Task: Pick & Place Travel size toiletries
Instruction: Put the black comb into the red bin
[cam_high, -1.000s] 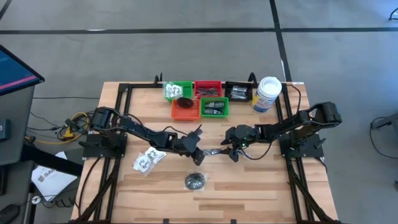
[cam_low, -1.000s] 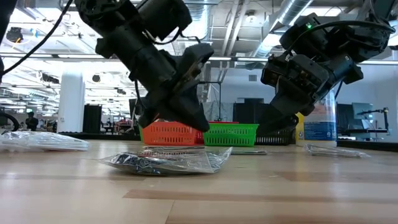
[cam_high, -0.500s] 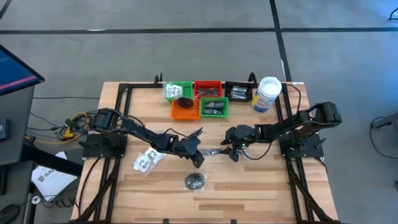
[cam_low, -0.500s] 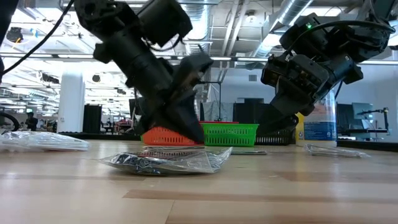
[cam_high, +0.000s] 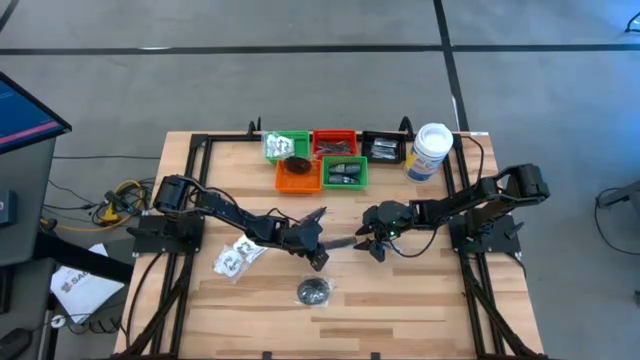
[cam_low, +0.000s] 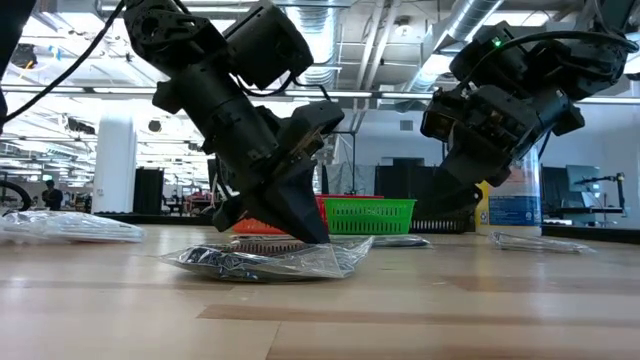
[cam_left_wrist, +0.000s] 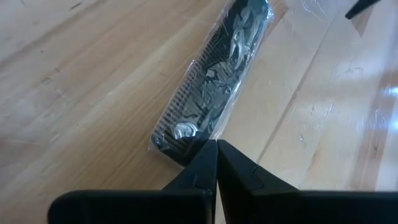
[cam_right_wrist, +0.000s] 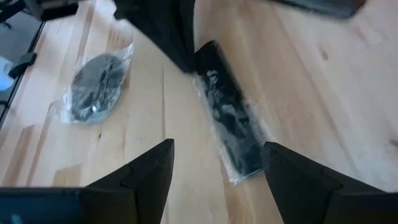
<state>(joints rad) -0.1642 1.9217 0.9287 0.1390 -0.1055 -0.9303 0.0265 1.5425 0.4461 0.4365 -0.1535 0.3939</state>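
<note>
One wrapped black comb (cam_high: 340, 243) lies at the centre of the high view, between both grippers. Your left gripper (cam_high: 318, 258), fingers pressed together and empty, touches its near end; your right gripper (cam_high: 371, 243) hangs partly open beside the far end. Lower the right one squarely astride the comb's width before closing.

Both arms reach toward the tabletop's middle, the left hand (cam_high: 317, 258) pinched closed and angled down, the right hand (cam_high: 369, 243) spread apart facing it.

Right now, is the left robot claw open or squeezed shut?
Shut. The left gripper has its two dark fingers pressed together, tips at one end of the wrapped black comb.
</note>
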